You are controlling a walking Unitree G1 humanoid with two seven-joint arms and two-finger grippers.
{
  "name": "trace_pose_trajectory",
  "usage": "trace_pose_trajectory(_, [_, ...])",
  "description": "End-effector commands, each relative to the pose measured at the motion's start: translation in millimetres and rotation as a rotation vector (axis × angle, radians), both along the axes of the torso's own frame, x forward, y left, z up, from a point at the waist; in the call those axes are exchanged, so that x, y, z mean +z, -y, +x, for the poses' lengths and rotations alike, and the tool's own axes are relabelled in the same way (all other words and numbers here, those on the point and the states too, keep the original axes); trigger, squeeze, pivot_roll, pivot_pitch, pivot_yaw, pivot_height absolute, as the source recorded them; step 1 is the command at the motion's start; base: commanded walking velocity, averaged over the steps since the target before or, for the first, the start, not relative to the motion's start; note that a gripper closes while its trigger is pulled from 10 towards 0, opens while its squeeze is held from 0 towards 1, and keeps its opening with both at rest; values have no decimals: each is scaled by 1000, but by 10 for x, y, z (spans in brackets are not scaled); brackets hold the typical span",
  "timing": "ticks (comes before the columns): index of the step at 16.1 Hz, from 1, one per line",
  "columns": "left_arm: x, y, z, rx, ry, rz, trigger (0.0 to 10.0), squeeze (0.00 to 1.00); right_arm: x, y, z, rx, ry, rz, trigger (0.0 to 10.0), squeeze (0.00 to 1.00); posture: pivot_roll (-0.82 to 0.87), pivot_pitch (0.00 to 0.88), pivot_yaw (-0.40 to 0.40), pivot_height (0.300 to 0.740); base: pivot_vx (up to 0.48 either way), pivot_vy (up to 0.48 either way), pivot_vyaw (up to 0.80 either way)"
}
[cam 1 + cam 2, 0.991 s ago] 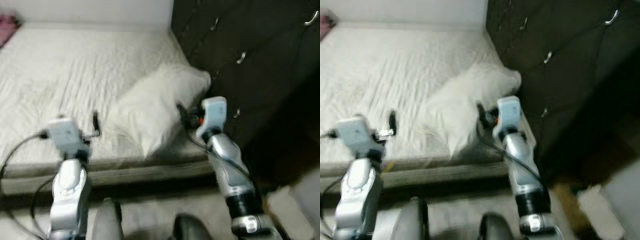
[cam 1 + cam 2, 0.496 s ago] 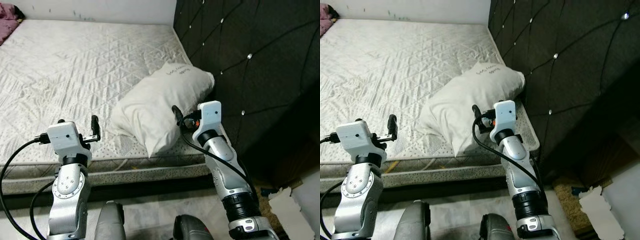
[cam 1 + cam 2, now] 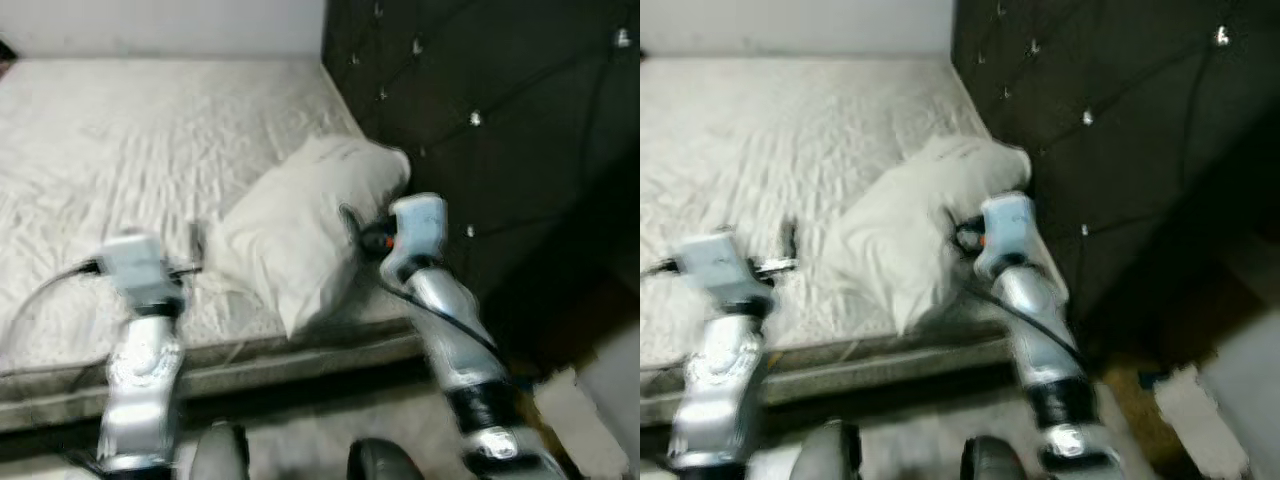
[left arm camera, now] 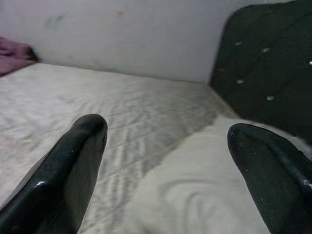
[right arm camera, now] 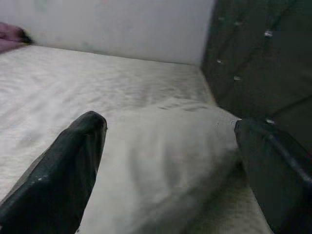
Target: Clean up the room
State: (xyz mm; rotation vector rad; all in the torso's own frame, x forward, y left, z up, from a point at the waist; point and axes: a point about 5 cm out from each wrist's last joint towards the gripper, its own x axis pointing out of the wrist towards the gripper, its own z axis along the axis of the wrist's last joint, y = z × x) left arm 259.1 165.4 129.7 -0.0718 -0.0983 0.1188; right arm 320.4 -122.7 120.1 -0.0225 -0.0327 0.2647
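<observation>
Two spread-fingered grippers, left (image 4: 165, 161) and right (image 5: 168, 165), hovering over mattress (image 3: 90, 150), white pillow (image 3: 300, 225) at one o'clock.

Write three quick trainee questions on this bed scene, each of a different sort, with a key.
1. True or false: the pillow lies on the mattress beside the dark headboard.
2. Which gripper is nearer the pillow: A) the left gripper, B) the right gripper?
3. Fill in: in both wrist views the black fingers stand ____.

Key: 1 true; 2 B; 3 open.
</observation>
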Motion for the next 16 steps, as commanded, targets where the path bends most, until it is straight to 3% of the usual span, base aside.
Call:
trace_pose_trajectory(1, [-13, -119, -14, 38, -8, 22, 10000, 0, 67, -136, 19, 37, 22, 17, 10000, 0, -30, 40, -67, 670, 480, 0, 0])
trace_pose_trajectory(10, [-16, -108, 6, 40, -5, 4, 10000, 0, 79, -148, 23, 47, 32, 4, 10000, 0, -30, 35, -70, 670, 382, 0, 0])
trace_pose_trajectory(16, [-18, -97, 31, 65, -13, 9, 10000, 0, 75, -136, 11, 58, 32, 12, 10000, 0, -37, 41, -71, 651, 0, 0, 0])
